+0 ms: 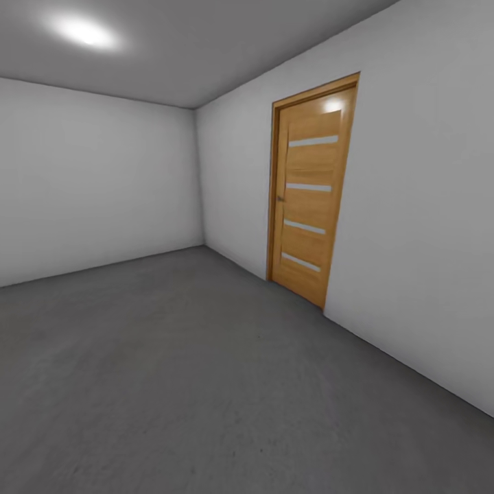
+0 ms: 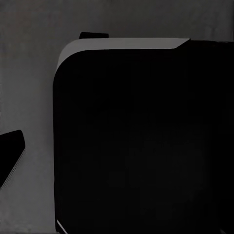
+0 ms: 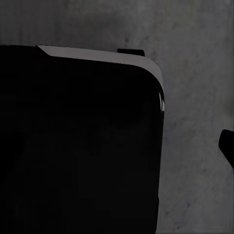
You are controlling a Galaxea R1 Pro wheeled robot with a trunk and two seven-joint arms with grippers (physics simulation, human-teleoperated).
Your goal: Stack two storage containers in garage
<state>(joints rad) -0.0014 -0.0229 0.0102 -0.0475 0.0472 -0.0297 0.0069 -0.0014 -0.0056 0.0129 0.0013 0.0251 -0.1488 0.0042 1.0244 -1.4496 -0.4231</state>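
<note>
You are looking into the garage, a bare room with plain white walls [image 1: 96,185] and a grey ceiling where a soft light [image 1: 86,31] glows at about eleven o'clock. The floor [image 1: 171,370] is dark grey mottled concrete and spreads across the lower half of the head view. At about two o'clock a wooden door [image 1: 312,195] stands shut in the right-hand wall, with four pale horizontal strips across its panel and a small handle on its left edge. The room's corner sits just left of the door, near twelve o'clock.

In the left wrist view a large black rounded body [image 2: 141,141] with a pale grey top edge sits over the same concrete floor, and a small dark tip pokes in at one edge. The right wrist view shows a like black body [image 3: 78,146] above the concrete. From these pictures both hands appear to be spread. The pictures do not tell you where the storage containers are.
</note>
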